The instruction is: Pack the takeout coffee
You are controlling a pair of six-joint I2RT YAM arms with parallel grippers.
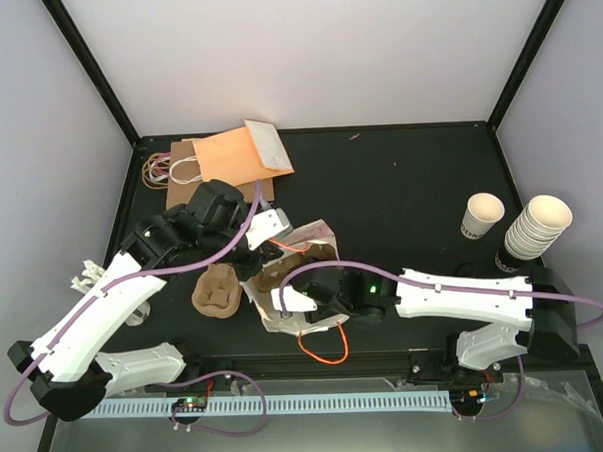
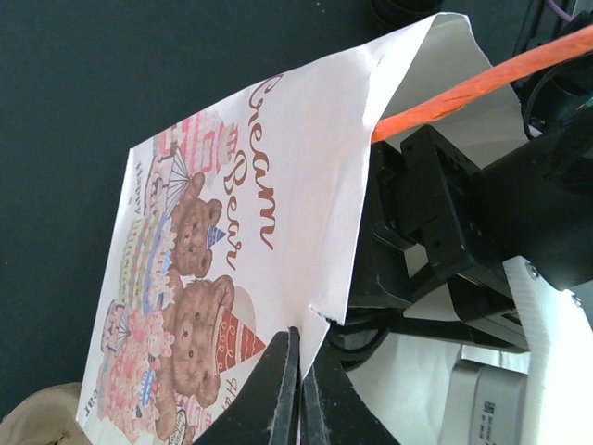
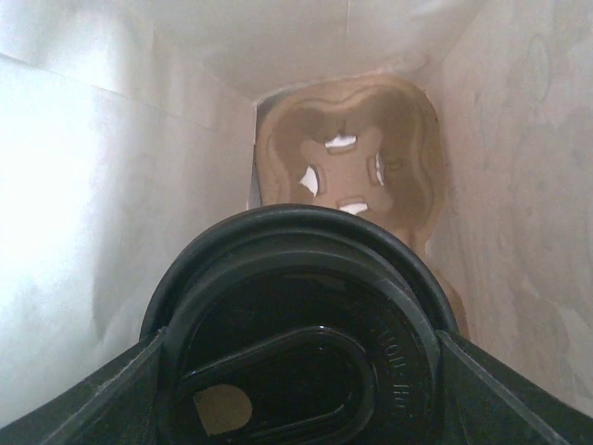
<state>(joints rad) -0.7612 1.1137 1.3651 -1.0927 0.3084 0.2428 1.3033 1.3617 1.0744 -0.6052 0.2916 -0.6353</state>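
Pinching bag edge, left tool; lid crowds walls.

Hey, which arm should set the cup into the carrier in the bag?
Right. The right hand is inside the bag, gripping the lidded cup, with the carrier straight ahead. The left hand is pinched shut on the bag's edge and probably shouldn't let go.
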